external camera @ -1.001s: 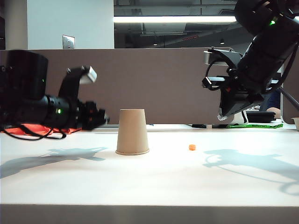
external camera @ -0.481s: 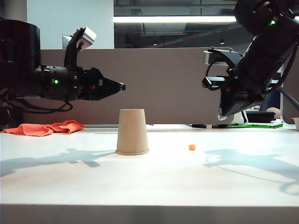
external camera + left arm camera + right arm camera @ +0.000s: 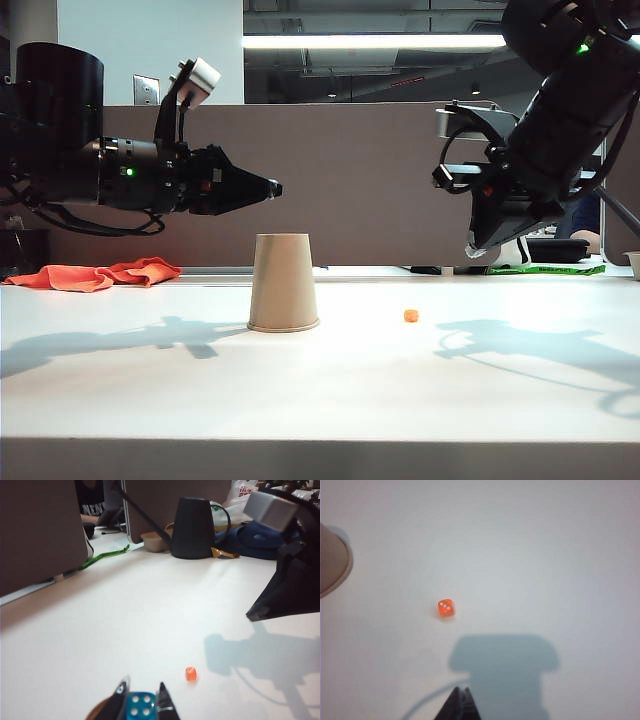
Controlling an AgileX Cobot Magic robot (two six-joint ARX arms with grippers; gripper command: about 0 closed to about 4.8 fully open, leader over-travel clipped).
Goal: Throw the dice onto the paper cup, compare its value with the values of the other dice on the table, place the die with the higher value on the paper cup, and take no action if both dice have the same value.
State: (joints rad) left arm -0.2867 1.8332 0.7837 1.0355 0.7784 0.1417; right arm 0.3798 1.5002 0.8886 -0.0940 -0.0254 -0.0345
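Blue die (image 3: 140,704): pinched in my left jaws (image 3: 141,700) above the paper cup (image 3: 284,282)
Right jaws (image 3: 460,700): shut, empty
Orange die (image 3: 445,608): on bench (image 3: 320,390)

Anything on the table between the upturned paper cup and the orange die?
Nothing: bare white table between the paper cup and the orange die, shown in the exterior and right wrist views.

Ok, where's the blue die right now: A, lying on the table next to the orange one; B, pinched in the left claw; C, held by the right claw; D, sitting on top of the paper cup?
B: the left wrist view shows the blue die clamped between the fingertips of the left claw, while the orange die lies alone on the table.
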